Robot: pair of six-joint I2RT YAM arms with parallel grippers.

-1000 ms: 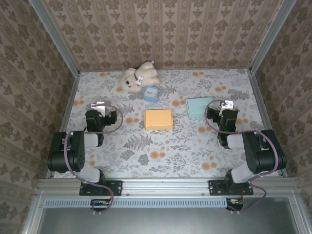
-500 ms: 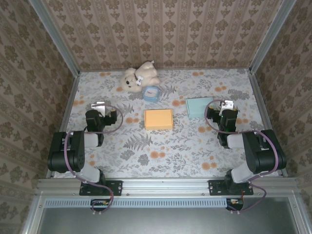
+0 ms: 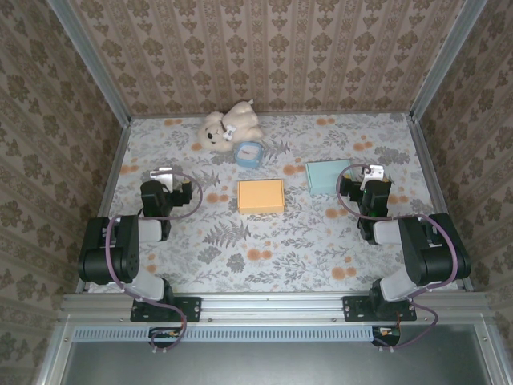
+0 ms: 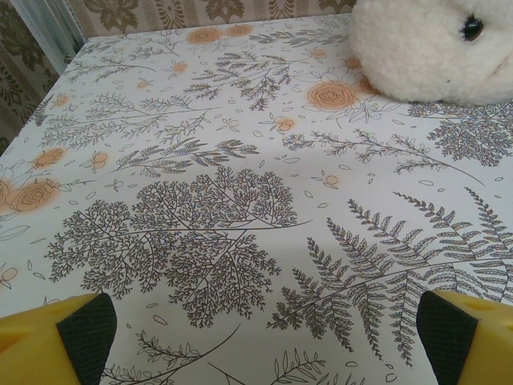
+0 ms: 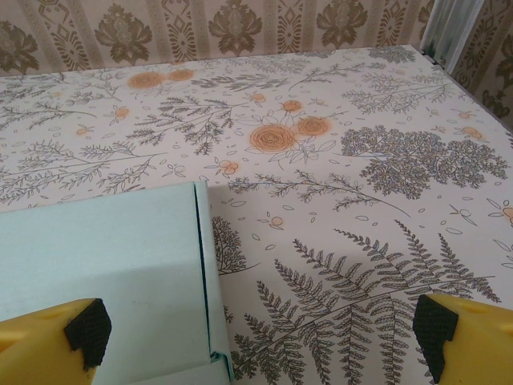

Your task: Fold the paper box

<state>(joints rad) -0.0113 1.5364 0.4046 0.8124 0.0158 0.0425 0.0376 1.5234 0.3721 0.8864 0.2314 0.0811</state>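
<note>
Orange paper box (image 3: 260, 196) central on floral worktop (image 3: 240, 257), teal paper box (image 5: 104, 273) by wide-spread right fingers (image 5: 465, 341), left fingers (image 4: 469, 341) wide, empty.

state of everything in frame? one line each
left gripper: open, empty.
right gripper: open, empty.
orange box: flat on the table, untouched.
teal box: flat on the table, partly under the right gripper, not gripped.
teddy bear: lying down, far side of the table.
small blue object: beside the bear; state unclear.
</note>
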